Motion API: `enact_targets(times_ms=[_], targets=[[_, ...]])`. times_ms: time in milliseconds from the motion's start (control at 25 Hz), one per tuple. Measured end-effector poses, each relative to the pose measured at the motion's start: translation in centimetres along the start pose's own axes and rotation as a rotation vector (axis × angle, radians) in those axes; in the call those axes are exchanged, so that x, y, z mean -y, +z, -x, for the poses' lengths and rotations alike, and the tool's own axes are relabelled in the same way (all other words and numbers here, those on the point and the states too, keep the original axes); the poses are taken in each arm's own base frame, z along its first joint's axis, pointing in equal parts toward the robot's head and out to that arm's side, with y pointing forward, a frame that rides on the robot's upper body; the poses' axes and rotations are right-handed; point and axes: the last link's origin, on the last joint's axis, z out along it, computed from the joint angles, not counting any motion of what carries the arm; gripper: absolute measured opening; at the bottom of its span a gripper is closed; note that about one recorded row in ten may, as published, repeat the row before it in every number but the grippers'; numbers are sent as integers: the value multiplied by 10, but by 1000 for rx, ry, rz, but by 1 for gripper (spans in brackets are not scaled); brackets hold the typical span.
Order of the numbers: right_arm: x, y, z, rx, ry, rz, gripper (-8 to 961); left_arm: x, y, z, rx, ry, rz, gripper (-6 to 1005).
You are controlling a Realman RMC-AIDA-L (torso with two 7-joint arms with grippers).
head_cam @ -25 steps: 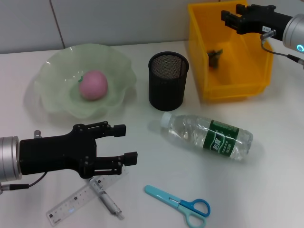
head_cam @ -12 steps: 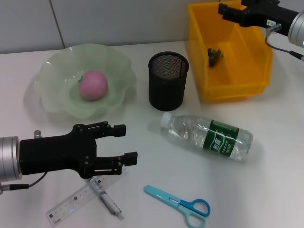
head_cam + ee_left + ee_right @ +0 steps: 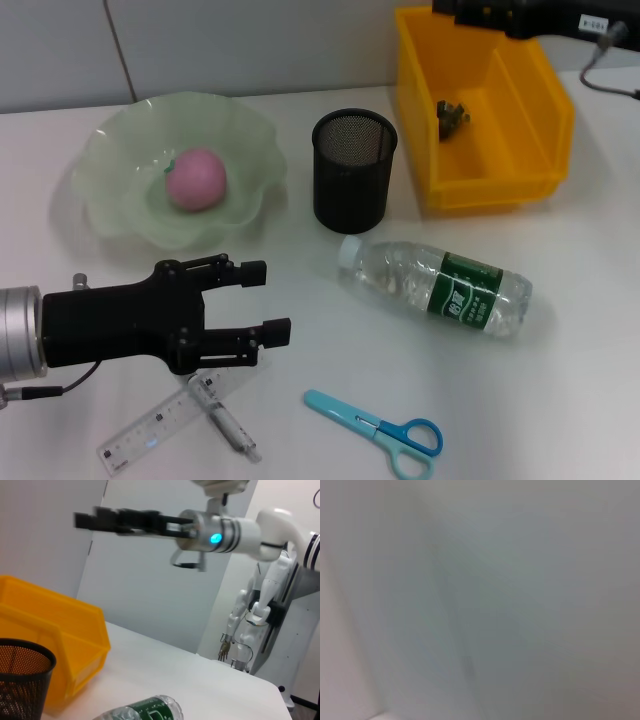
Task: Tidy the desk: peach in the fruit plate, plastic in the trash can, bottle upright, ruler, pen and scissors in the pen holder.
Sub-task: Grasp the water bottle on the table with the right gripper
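The bottle [image 3: 437,285] lies on its side mid-desk, cap toward the pen holder [image 3: 354,170], long axis running out toward the robot's right; the left gripper [image 3: 262,300] hovers just off its cap end, fingers apart, empty; ruler [image 3: 160,425] and pen [image 3: 225,418] lie beneath it; the right gripper [image 3: 95,519] is high over the trash can [image 3: 520,195], well apart, fingers unreadable; open desk surrounds the bottle.

Right end effector [image 3: 470,14] half beyond the top edge.
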Motion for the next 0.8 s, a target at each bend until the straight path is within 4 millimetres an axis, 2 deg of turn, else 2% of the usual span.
enact_targets(times_ms=[200, 400, 560, 800], targets=[[-24, -3, 5, -376, -44, 132, 769, 1, -1, -1, -6, 1, -4, 811], [-31, -4, 7, -697, -75, 120, 769, 1, -1, -2, -11, 2, -5, 811], [-32, -2, 5, -874, -119, 93, 768, 2, -2, -3, -17, 2, -11, 811], [-34, 6, 0, -975, -154, 94, 768, 2, -3, -3, -23, -2, -17, 811]])
